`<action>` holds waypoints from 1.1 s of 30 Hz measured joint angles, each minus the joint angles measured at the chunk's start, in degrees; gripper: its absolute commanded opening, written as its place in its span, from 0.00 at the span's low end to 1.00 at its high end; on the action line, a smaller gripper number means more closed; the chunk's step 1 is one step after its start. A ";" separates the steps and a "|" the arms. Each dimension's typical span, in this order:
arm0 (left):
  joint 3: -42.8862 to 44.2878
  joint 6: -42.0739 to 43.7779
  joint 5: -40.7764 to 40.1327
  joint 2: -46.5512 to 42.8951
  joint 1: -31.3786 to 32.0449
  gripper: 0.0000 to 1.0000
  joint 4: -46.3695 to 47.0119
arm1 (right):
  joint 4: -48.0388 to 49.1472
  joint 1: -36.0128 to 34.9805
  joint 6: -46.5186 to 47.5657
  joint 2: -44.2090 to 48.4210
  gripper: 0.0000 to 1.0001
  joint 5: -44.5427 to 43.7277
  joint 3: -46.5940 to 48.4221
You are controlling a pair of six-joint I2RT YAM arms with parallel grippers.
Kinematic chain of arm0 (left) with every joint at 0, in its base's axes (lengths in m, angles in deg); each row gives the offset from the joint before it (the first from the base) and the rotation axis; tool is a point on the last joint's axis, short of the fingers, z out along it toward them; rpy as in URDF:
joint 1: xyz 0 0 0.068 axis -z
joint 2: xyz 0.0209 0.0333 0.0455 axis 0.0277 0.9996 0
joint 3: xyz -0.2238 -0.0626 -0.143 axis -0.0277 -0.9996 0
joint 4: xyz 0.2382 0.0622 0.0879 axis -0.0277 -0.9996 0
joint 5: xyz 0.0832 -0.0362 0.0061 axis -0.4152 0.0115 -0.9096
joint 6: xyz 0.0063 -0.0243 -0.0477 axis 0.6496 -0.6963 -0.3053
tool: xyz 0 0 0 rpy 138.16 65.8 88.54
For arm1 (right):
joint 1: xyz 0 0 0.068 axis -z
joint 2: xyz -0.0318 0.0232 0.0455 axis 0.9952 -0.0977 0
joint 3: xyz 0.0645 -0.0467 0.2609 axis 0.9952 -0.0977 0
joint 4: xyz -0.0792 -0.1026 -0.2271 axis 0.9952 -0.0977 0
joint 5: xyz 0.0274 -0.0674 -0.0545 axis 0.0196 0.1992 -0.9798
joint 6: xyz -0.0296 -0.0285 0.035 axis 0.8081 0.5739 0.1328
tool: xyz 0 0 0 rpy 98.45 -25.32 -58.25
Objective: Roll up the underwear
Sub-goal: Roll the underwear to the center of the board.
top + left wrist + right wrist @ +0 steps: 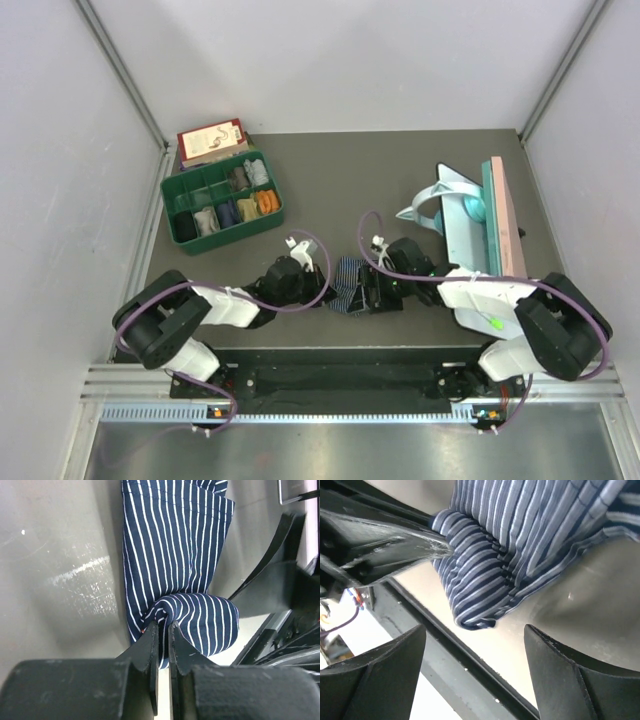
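The dark blue underwear with thin white stripes (349,283) lies near the table's front edge between both arms. Its near end is rolled up (200,615) and the rest lies flat beyond (170,535). A speck of orange shows at the roll's left edge. My left gripper (163,628) is shut on the roll's near end, at its left side in the top view (331,293). My right gripper (474,629) is open and empty, just short of the roll's other end (475,590), at its right in the top view (373,291). The plain black underwear is out of view.
A green divided box (172,188) with several rolled cloths stands at the back left, with a red and white carton (210,138) behind it. A pale blue and pink stand (478,215) is at the right. The table's black front rail (445,650) runs just in front of the roll.
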 measured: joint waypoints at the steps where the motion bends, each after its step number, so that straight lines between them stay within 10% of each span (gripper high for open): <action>1: 0.26 -0.46 0.13 0.26 0.00 0.00 -0.20 | 0.22 0.00 -0.63 0.15 0.78 -0.76 -0.83; 12: 0.70 -2.75 0.94 1.16 -0.17 0.00 -0.09 | 6.60 0.00 -4.33 1.40 0.72 -6.88 -4.42; 19: 0.68 -2.80 1.09 1.03 -0.20 0.04 -0.09 | 11.65 -0.02 -4.98 -1.16 0.48 -9.66 -4.48; 27: 0.00 -2.40 1.42 -1.18 -0.17 0.56 -1.38 | 14.99 0.02 -6.23 -4.59 0.04 -10.49 -4.50; 33: -1.64 -0.96 -0.28 -6.23 -0.68 0.70 -5.99 | 15.12 0.09 -6.27 -4.59 0.00 -10.73 -4.48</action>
